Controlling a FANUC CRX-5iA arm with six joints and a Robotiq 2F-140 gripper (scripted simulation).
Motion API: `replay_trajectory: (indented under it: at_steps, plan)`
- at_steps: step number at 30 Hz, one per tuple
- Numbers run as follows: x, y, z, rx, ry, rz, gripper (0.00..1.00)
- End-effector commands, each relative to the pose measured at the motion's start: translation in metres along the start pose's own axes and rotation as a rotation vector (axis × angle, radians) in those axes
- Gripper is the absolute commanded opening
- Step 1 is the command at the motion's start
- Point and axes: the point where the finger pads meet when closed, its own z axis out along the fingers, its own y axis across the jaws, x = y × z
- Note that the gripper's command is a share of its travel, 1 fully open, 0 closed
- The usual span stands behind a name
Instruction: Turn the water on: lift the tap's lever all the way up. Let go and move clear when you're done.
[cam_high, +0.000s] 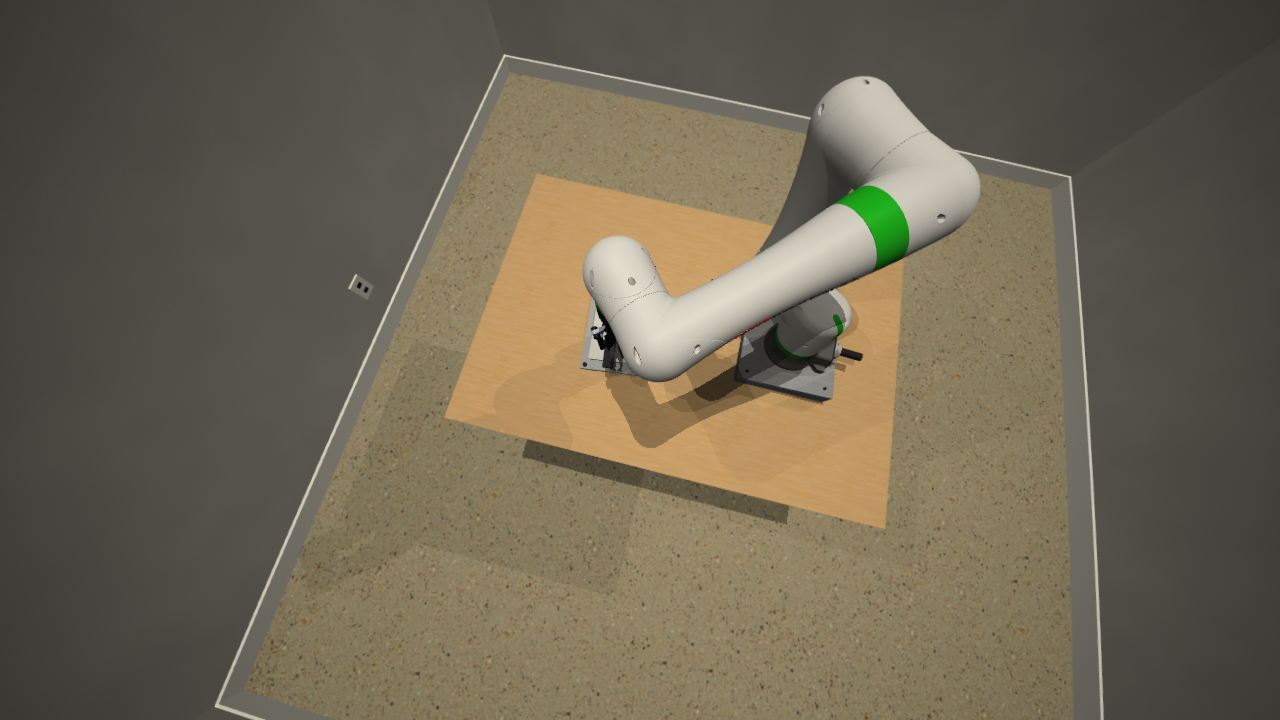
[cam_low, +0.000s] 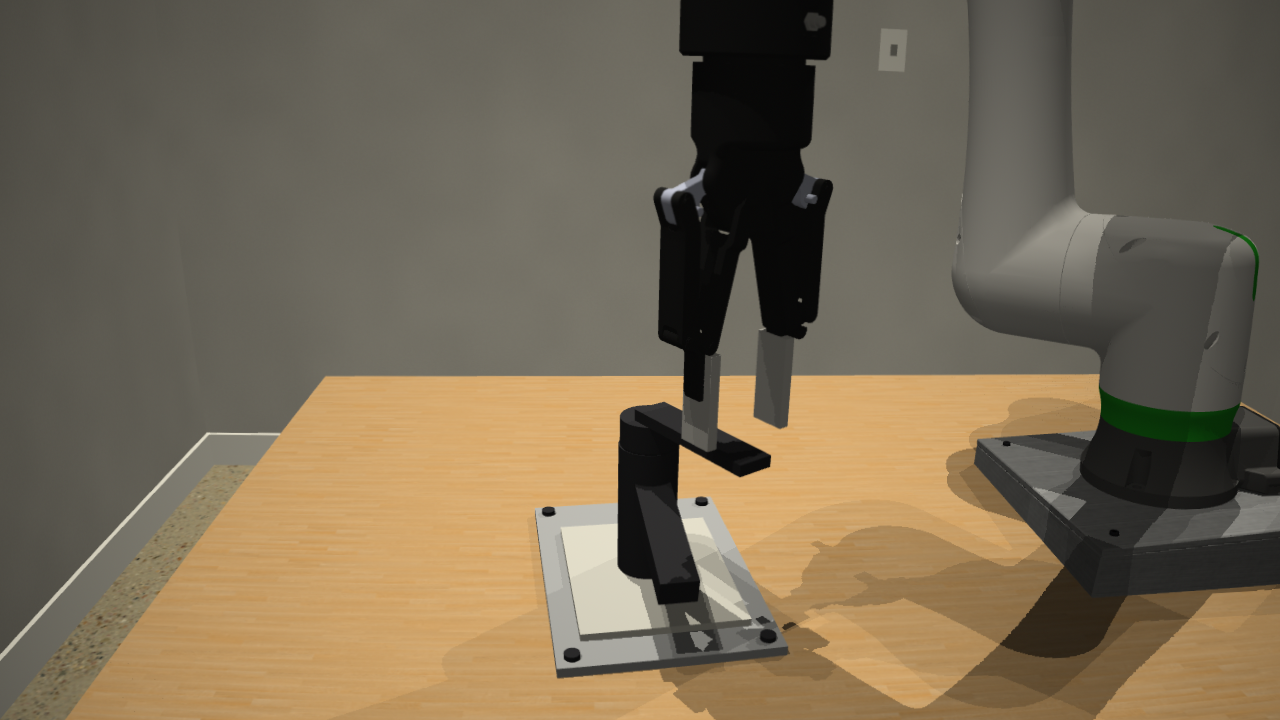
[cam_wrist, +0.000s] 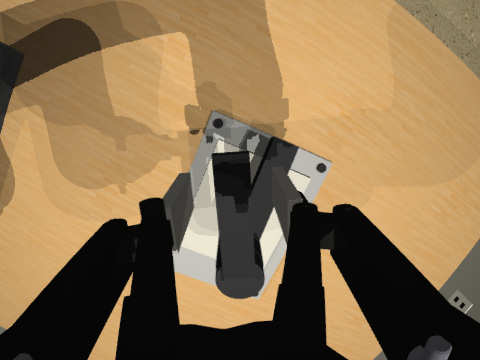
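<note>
The black tap (cam_low: 646, 510) stands on a grey base plate (cam_low: 657, 586) on the wooden table. Its lever (cam_low: 718, 441) sticks out from the top toward the front right, sloping slightly down. My gripper (cam_low: 735, 428) hangs straight down over it, partly open, with one grey finger pad on each side of the lever and a gap showing at the right pad. In the wrist view the lever (cam_wrist: 235, 220) runs between the two fingers, above the plate (cam_wrist: 256, 187). In the overhead view the arm hides most of the tap (cam_high: 597, 344).
The robot's base (cam_low: 1141, 501) stands on its grey mount at the right of the table, also seen from above (cam_high: 792, 358). The table's left edge drops to a gravel floor (cam_low: 116, 582).
</note>
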Motion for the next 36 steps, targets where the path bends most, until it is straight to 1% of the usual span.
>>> replay_trajectory:
  at_steps: [1,22,36]
  plan:
    - [0.0,0.0002,-0.0002,0.0,0.0,0.0,0.39]
    - [0.0,0.0002,0.0002,0.0,0.0,0.0,0.39]
    - [0.0,0.0002,0.0075,0.0,0.0,0.0,0.39]
